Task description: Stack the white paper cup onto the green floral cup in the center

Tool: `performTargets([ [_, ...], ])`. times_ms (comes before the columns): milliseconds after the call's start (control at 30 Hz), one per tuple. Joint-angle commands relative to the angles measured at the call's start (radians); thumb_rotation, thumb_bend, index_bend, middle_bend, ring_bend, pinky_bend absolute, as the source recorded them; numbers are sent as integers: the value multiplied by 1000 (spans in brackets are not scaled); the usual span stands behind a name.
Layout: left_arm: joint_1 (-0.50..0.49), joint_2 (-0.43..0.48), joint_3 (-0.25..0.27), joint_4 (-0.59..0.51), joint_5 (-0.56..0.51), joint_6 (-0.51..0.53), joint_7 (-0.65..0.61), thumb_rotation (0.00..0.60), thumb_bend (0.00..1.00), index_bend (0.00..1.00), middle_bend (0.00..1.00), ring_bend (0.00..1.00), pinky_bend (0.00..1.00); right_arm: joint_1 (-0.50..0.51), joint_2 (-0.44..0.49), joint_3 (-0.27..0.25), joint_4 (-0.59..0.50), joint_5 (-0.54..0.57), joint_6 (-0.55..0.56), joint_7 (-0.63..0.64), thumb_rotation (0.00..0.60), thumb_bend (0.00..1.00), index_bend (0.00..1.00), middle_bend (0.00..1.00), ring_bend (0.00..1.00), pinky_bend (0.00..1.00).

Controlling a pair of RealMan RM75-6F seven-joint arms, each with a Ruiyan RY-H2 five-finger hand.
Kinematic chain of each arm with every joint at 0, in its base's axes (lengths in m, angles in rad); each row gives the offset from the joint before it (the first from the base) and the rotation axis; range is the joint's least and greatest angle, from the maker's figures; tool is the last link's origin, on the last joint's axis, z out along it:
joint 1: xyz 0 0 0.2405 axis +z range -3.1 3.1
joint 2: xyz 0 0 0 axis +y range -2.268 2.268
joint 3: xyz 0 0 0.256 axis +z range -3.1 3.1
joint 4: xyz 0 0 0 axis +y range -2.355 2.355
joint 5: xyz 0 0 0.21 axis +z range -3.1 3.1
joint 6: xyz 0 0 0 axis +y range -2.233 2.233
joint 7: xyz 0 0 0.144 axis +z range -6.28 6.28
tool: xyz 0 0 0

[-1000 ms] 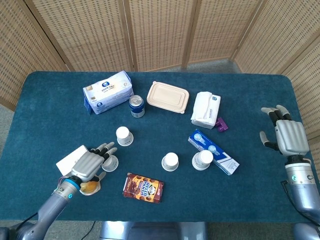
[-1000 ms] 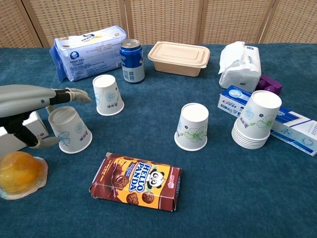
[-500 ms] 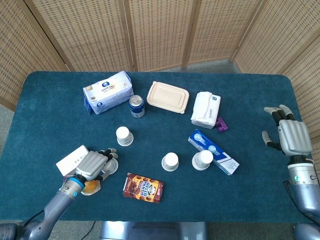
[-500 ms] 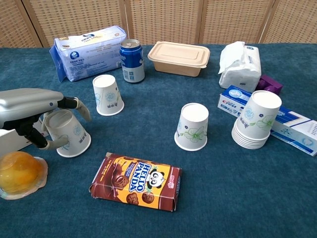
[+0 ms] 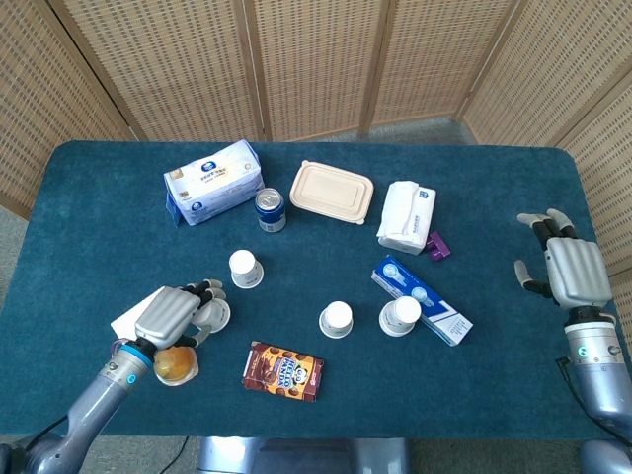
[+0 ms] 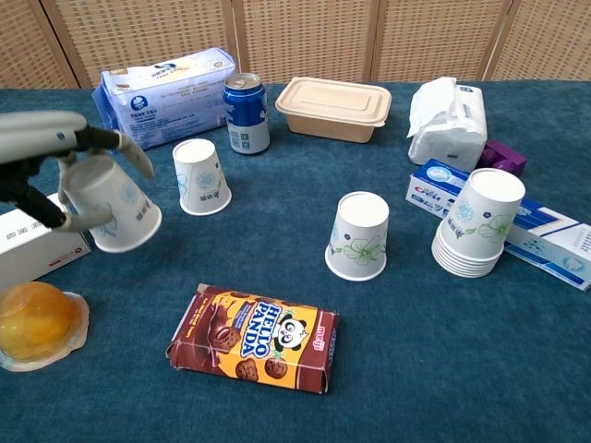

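My left hand point(image 6: 44, 153) grips a white paper cup point(image 6: 114, 208) with a blue print and holds it upside down, tilted, just above the table. From the head camera the left hand point(image 5: 166, 315) covers only part of that cup point(image 5: 215, 316). The green floral cup point(image 6: 360, 236) stands upside down at the table's middle, also seen as the green floral cup point(image 5: 337, 319), well to the right of the held cup. My right hand point(image 5: 573, 272) hovers open at the table's right edge, away from everything.
A second blue-print cup point(image 6: 201, 177) stands close by the held one. A cup stack point(image 6: 476, 231) leans on a toothpaste box point(image 6: 554, 242). A Hello Panda box point(image 6: 254, 337), an orange jelly cup point(image 6: 35, 323), a white box point(image 6: 32, 247), a soda can point(image 6: 247, 113) and a lunch box point(image 6: 334, 108) lie around.
My left hand closed around the white cup and raised it off the table, tilting it. The right hand only shifted slightly.
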Motion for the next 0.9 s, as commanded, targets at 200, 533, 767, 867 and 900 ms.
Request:
performTargets([
  [200, 1, 88, -52, -50, 30, 32, -83, 600, 428, 253, 218, 336, 539, -2, 0, 4, -3, 5, -6, -6, 600, 447, 201, 246, 116, 507],
  [533, -77, 114, -115, -29, -61, -47, -93, 600, 428, 249, 215, 336, 538, -2, -5, 7, -1, 10, -16, -8, 600, 448, 201, 247, 115, 508],
  [767, -125, 90, -135, 23, -140, -82, -79, 600, 426, 249, 215, 337, 536, -9, -7, 8, 9, 14, -17, -3, 600, 447, 201, 248, 115, 508],
  [867, -145, 80, -139, 46, -174, -97, -69, 600, 426, 249, 214, 336, 535, -11, -8, 10, 14, 14, -18, 3, 600, 447, 201, 248, 115, 507],
  [900, -151, 77, -141, 54, -182, -101, -69, 600, 426, 249, 214, 337, 535, -12, -9, 10, 16, 14, -18, 5, 600, 447, 201, 248, 115, 507],
])
